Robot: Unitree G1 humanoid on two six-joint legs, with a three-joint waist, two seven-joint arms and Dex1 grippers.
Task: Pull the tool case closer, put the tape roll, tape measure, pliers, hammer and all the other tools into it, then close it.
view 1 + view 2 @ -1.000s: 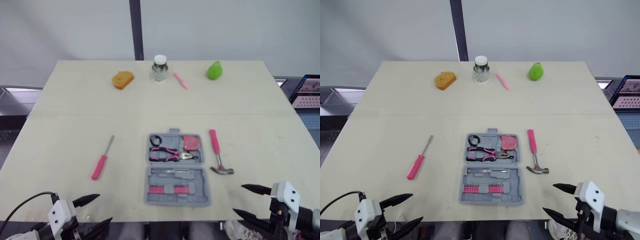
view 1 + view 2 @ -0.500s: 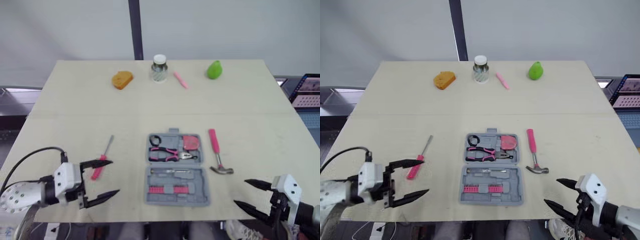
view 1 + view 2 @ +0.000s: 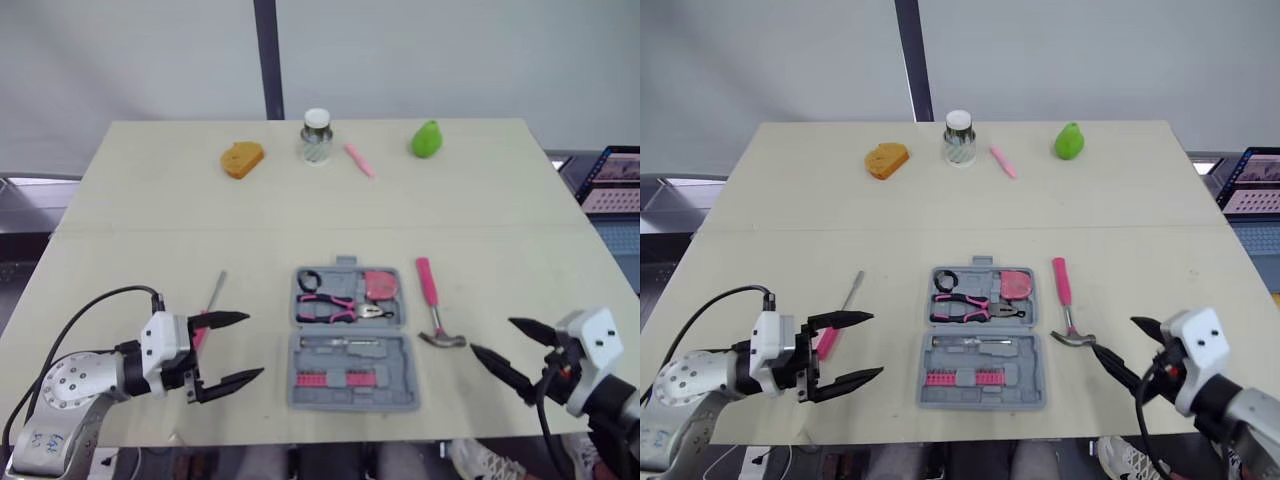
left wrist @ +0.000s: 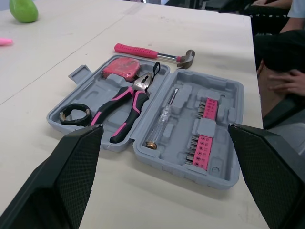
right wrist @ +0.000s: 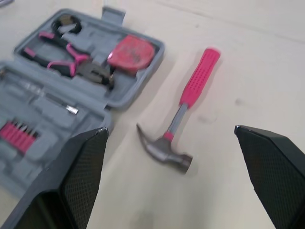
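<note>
Tool case flanked: left gripper, right gripper splayed, probably hovering.

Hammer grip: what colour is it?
Pink. The hammer shows best in the right wrist view.

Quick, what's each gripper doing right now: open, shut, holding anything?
Left gripper: fingers open, holding nothing.
Right gripper: fingers open, holding nothing.
</note>
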